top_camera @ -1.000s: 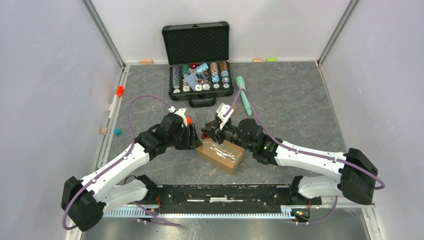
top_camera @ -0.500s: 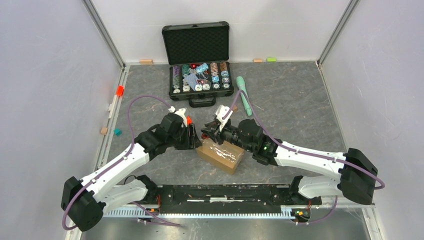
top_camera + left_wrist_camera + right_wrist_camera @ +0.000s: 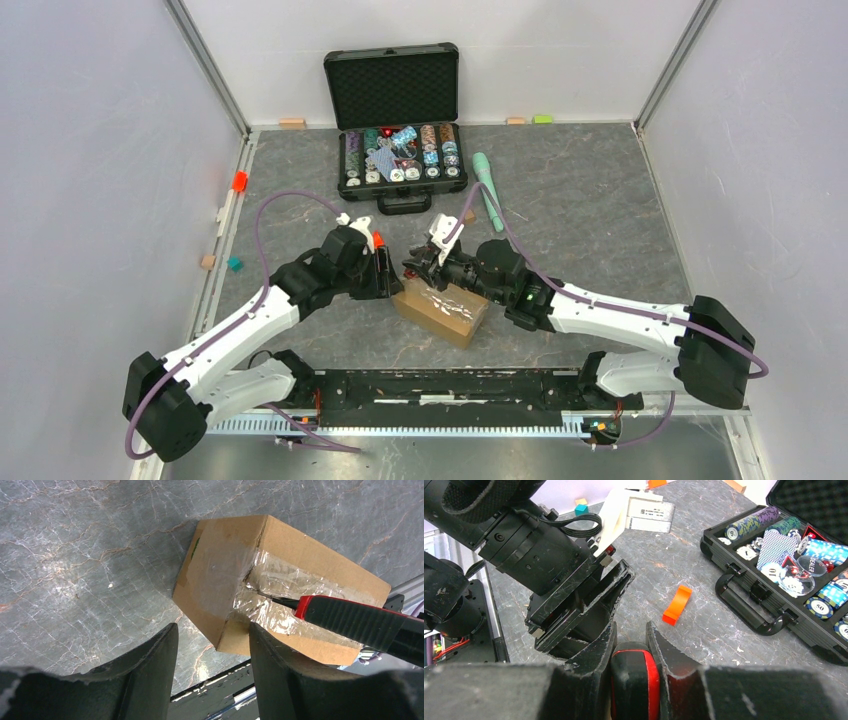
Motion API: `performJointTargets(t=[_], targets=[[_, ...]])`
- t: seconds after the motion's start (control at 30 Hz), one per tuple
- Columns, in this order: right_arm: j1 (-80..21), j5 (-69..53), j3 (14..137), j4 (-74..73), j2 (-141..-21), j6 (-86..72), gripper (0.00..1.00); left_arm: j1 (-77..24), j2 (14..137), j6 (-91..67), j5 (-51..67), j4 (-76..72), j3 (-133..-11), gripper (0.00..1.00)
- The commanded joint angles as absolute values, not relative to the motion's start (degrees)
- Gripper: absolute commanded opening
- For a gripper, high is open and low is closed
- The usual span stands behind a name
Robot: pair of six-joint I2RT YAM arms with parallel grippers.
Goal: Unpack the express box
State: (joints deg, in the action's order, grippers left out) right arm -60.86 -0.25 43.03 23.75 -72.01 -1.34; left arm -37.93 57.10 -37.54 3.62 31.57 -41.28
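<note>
The express box (image 3: 440,310) is a small brown carton with glossy tape, lying on the table between my arms. In the left wrist view the box (image 3: 225,580) shows its taped end and top seam. My left gripper (image 3: 214,628) is open at the box's near corner, with one finger (image 3: 280,675) over its top. My right gripper (image 3: 631,635) is shut on a red and black utility knife (image 3: 634,680). The knife (image 3: 350,620) reaches over the box, its blade tip on the taped seam at the box's end.
An open black case of poker chips (image 3: 400,130) stands at the back. A teal pen (image 3: 488,190) lies to its right. An orange block (image 3: 676,605) lies behind the grippers. Small blocks (image 3: 239,181) sit along the left edge. The arms' rail (image 3: 450,385) runs along the front.
My right gripper has shifted very slightly down with the knife. The box and the left arm have not moved.
</note>
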Motion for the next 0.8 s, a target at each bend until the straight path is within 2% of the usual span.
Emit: performJointTargets(t=[0.0,0.23,0.63,0.77], targets=[[-61.08,-1.58,41.18,22.48,-72.52,-0.47,0.00,-37.62,57.26,-39.51,3.40,34.45,-43.41,0.60],[-61.07,-1.49,41.18,21.90,-71.99,-0.47,0.00,-37.45,58.77,-40.08,0.20,35.09,-47.34,0.61],[-61.08,-0.62,42.60,17.74,-70.96,-2.02,0.00,-37.35,61.79,-43.93,0.25,28.43,-44.11,0.61],[-61.08,0.26,43.86,14.90,-70.67,-2.46,0.00,-37.38,62.32,-46.21,-4.84,30.85,-42.72,0.60]])
